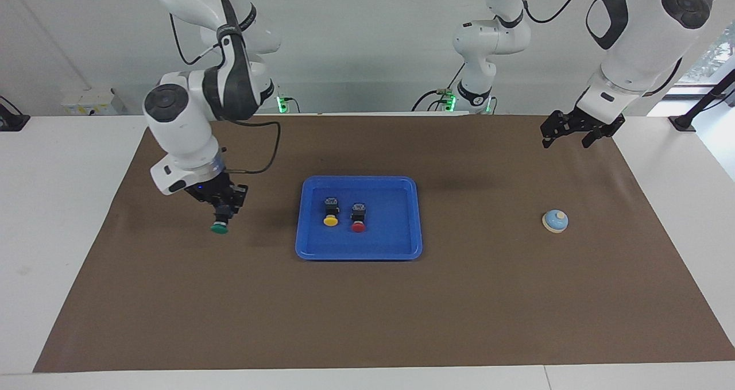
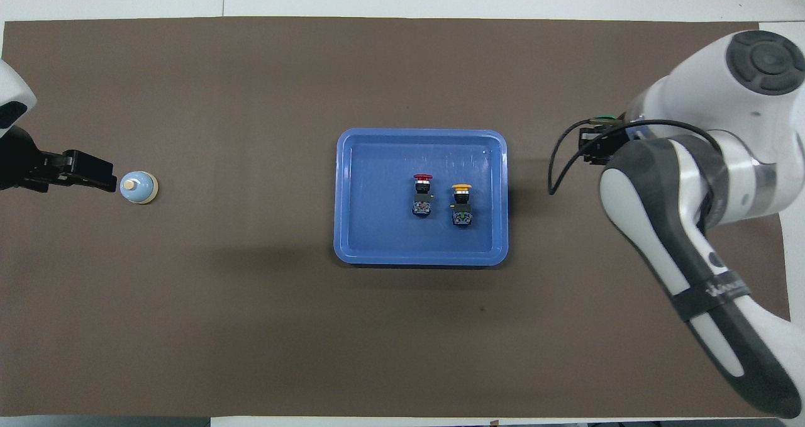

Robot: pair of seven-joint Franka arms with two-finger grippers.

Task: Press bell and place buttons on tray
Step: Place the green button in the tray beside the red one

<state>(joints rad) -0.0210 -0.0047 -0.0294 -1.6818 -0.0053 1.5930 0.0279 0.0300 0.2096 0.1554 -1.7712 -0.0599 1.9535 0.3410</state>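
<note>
Brown mat (image 1: 367, 309), your glossy blue tray (image 1: 359, 249) centred, holding two blocky buttons (image 1: 344, 215).
Your right gripper (image 1: 221, 215) pinches the green button (image 1: 219, 227) at the tray's nine o'clock in the facing view; your left gripper (image 1: 565, 134), fingers spread, hangs over the mat near the domed bell (image 1: 555, 220).

A brown mat (image 1: 367, 298) covers most of a white table (image 1: 51, 206). A plain white wall (image 1: 367, 39) fills the top of the frame (evenly lit), with a window (image 1: 712, 57) at upper right.
</note>
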